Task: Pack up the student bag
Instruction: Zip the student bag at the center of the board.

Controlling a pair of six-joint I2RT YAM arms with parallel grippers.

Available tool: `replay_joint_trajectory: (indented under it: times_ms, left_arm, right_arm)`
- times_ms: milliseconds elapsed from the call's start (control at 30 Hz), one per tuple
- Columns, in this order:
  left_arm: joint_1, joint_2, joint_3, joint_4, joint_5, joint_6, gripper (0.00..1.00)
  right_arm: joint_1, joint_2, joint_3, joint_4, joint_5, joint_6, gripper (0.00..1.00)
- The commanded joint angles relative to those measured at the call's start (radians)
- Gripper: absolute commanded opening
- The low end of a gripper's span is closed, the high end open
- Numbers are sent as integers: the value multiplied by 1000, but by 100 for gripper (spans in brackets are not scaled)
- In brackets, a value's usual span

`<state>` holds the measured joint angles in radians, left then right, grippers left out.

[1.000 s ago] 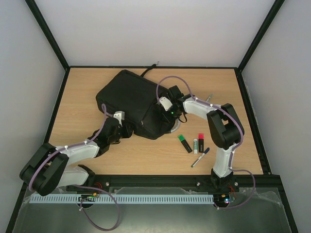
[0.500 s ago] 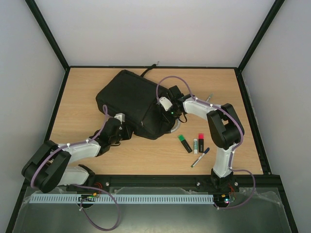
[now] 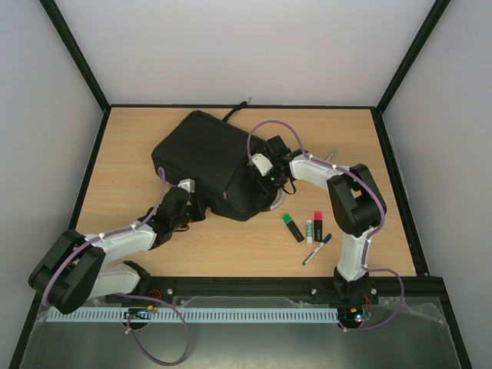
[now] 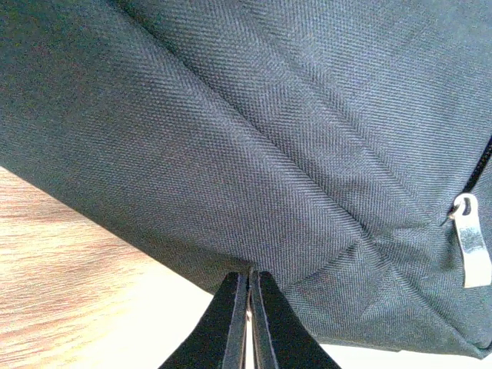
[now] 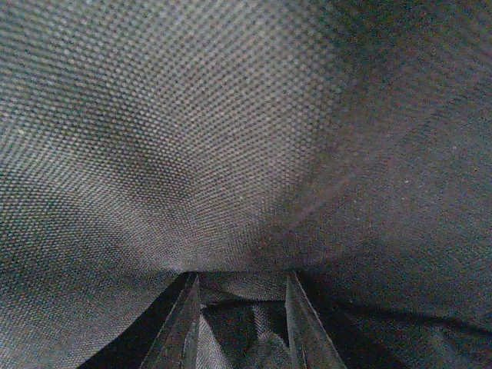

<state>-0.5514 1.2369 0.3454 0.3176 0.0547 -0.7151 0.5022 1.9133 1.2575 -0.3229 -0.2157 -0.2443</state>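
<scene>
Two grips on the student bag (image 3: 207,157) — left gripper (image 4: 247,288) pinched together on its near edge. Right gripper (image 5: 240,307) clamps fabric at its right side

student bag (image 3: 207,157): black, fine diagonal weave seen up close | zip pull (image 4: 470,246): silver | worktop (image 3: 131,154): pale wood grain | highlighter (image 3: 291,227): green-capped | marker (image 3: 317,225): red-capped | pen (image 3: 317,249): blue-capped

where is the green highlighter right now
In the top view the green highlighter lies on the table, right of centre, just nearer the arms than the student bag, with a white stick and a red marker to its right.
</scene>
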Motion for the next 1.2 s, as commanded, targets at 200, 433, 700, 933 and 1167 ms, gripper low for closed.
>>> replay_joint_trajectory:
  times_ms: [200,433,700,933,1167]
  left_arm:
    - [-2,-46,-55,-62,-7,-70,2]
    - [-55,-84,-109,20,45,-132,2]
    - [-192,-25,-82,137,-7,-187,2]
    - [-305,77,3,161,-43,-180,2]
    - [-383,184,95,181,-70,-165,2]
  right_arm:
    - [-8,38,-29,-59,29,5,32]
    - [-8,52,-27,-65,9,8,31]
    - [-7,61,-24,-73,-6,11,29]
    - [-7,60,-26,-74,-15,13,28]
    - [-7,59,-26,-76,-17,13,28]
